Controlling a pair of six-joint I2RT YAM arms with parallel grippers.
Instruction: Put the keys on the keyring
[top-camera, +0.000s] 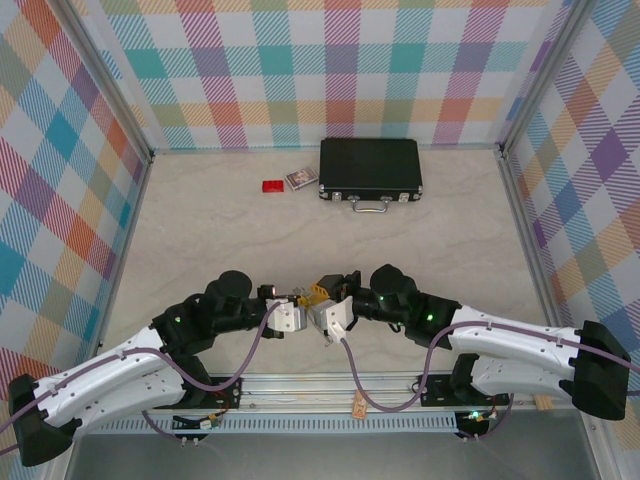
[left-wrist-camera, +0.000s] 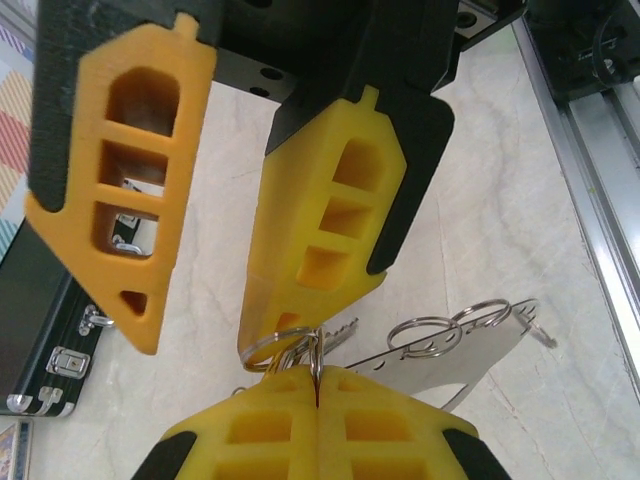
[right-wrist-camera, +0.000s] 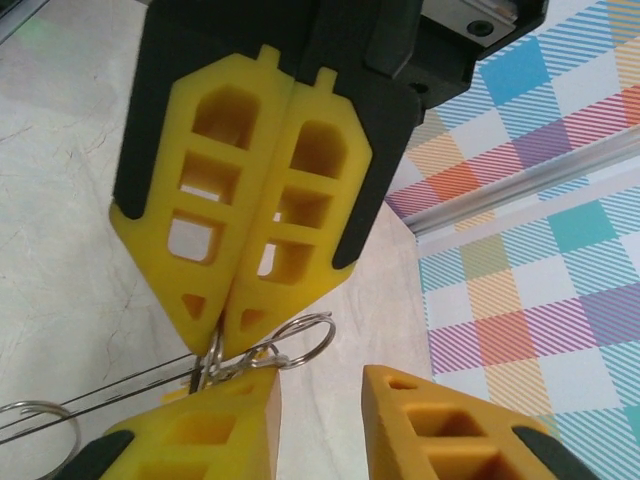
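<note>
Pinches the keyring (left-wrist-camera: 440, 360) in the closed left gripper (right-wrist-camera: 222, 335), right gripper (left-wrist-camera: 205, 345) partly open and empty alongside. Looks midway; cannot tell whether anything is threaded yet.

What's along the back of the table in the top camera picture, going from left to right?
small red block → little patterned packet → black case
</note>
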